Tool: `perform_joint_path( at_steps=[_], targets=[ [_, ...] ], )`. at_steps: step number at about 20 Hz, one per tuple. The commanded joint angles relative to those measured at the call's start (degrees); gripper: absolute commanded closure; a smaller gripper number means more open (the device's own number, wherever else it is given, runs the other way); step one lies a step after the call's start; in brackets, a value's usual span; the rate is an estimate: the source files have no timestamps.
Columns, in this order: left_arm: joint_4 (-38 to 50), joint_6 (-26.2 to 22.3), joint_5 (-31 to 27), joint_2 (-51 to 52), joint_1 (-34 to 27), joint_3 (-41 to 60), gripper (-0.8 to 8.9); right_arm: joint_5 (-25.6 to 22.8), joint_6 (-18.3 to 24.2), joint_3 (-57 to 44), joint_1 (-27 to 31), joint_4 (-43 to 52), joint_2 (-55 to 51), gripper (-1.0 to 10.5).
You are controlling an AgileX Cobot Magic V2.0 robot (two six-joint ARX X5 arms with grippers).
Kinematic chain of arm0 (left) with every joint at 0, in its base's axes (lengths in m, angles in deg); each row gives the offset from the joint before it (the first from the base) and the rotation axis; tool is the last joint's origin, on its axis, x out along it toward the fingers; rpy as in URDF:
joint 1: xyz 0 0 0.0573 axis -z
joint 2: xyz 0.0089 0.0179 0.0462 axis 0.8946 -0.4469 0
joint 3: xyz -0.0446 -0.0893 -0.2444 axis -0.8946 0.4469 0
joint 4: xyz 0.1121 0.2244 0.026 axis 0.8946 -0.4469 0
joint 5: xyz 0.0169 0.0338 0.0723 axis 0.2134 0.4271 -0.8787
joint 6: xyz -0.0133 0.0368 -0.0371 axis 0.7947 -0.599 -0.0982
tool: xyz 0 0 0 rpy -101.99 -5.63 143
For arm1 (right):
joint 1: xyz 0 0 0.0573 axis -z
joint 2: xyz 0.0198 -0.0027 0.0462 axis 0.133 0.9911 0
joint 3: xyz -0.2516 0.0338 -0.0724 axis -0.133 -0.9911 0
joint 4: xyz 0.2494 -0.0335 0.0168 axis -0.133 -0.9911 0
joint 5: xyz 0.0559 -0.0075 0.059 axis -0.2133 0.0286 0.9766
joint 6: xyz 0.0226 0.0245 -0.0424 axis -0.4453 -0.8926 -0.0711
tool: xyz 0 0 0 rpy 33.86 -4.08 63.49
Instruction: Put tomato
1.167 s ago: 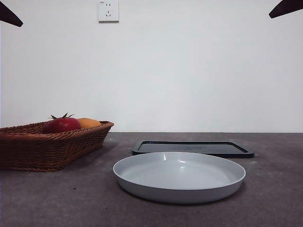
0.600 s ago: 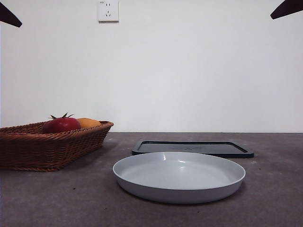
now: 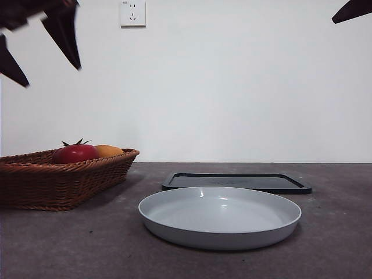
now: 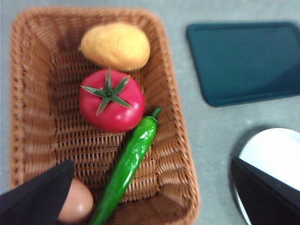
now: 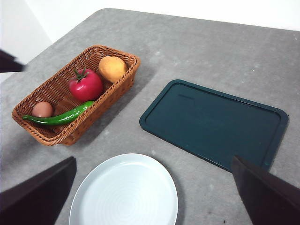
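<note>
Background: plain white wall, no marks, evenly lit, no hard shadows on it. One white wall socket at about 11 o'clock in the front view, near the upper edge. Grey, matte, faintly speckled table top fills the lower part and meets the wall along a straight horizontal line. In the right wrist view its rounded corner shows at 11 o'clock.

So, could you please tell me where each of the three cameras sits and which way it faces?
Front view: low at table height, looking level at the plate and basket; left gripper enters top left.
Left wrist view: above the basket, looking down on the tomato; open jaws at bottom.
Right wrist view: high, overlooking the table; open jaws at bottom.
All three share basket, tomato, plate and dark tray.
</note>
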Motion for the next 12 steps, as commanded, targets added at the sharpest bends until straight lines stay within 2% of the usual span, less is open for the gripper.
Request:
perform_joint_path(
  at_steps=[1,5,7,12],
  targets=[
    [-1.62,-1.29,-1.20,-8.13,0.13,-5.77,0.63,0.04,0.57,1.05,-0.20,0.57,0.35,2.9],
    [-2.10,-3.48,-3.45,-20.39,0.02,-13.14,0.63,0.04,0.57,1.05,-0.20,0.55,0.35,2.9],
    [0.35,-4.55,-3.52,-25.42,0.02,-15.15,0.63,0.04,0.57,1.05,-0.20,0.57,0.35,2.9],
    [4.68,-6.84,-4.04,-33.00,0.00,-16.92,0.63,0.07,0.33,1.05,-0.20,0.55,0.35,2.9]
  ],
)
